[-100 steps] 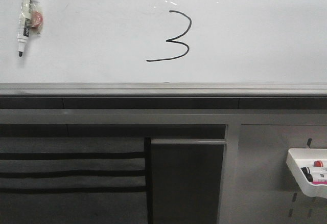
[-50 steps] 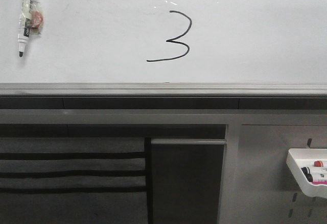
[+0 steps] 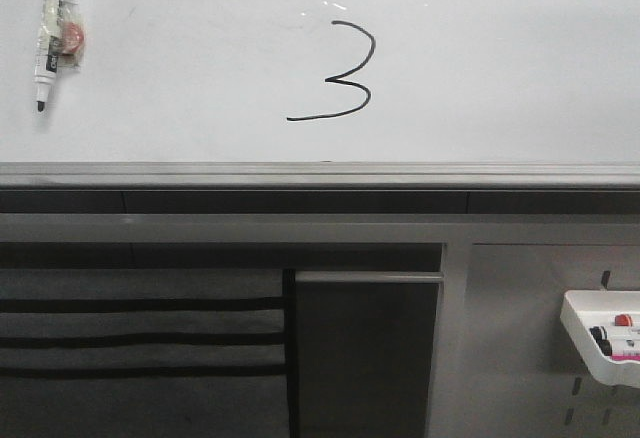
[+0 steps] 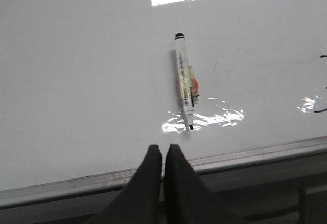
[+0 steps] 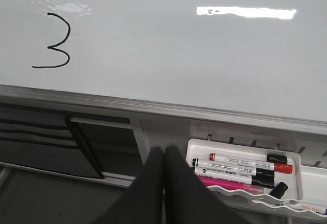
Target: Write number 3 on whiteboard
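Observation:
A thin black number 3 [image 3: 340, 70] with a long lower tail is drawn on the glossy whiteboard [image 3: 500, 68]; it also shows in the right wrist view [image 5: 55, 42]. A white marker [image 3: 47, 43] with its black tip down hangs on the board at the upper left, also in the left wrist view [image 4: 184, 81]. My left gripper [image 4: 164, 148] is shut and empty, back from the board's grey lower rail [image 4: 245, 155], below the marker. My right gripper [image 5: 164, 150] is shut and empty, beside the marker tray. Neither gripper shows in the front view.
A small white tray [image 5: 240, 175] with several markers hangs below the board at the right, also in the front view [image 3: 600, 343]. A grey rail [image 3: 320, 176] runs under the board. Dark panels and a slotted holder [image 3: 140, 338] sit lower left.

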You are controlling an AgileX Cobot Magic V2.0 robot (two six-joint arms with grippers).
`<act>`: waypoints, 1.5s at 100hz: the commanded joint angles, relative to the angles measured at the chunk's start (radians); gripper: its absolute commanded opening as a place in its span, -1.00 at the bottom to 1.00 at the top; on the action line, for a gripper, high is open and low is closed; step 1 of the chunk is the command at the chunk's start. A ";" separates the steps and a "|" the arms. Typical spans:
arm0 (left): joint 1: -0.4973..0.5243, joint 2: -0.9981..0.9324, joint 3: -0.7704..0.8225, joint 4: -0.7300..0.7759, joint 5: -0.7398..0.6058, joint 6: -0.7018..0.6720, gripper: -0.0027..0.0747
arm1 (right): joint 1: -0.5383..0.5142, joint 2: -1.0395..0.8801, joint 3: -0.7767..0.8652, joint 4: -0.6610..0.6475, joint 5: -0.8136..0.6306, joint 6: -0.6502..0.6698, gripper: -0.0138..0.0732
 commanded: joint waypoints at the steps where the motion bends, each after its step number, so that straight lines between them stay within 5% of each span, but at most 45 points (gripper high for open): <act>1: 0.002 -0.042 0.030 0.158 -0.144 -0.196 -0.98 | -0.008 0.003 -0.024 -0.016 -0.065 -0.009 -0.85; 16: 0.016 -0.053 0.157 0.164 -0.312 -0.201 -0.98 | -0.008 0.003 -0.024 -0.016 -0.065 -0.009 -0.85; 28: 0.025 -0.053 0.152 0.145 -0.231 -0.201 -0.98 | -0.008 0.003 -0.024 -0.016 -0.066 -0.009 -0.85; 103: 0.029 -0.053 0.152 0.145 -0.233 -0.201 -0.98 | -0.008 0.001 -0.024 -0.016 -0.065 -0.009 -0.85; 131: 0.029 -0.053 0.152 0.145 -0.233 -0.201 -0.98 | -0.036 -0.260 0.265 -0.019 -0.333 -0.009 -0.85; 150: 0.029 -0.053 0.152 0.145 -0.233 -0.201 -0.98 | -0.117 -0.446 0.556 -0.023 -0.681 -0.009 -0.85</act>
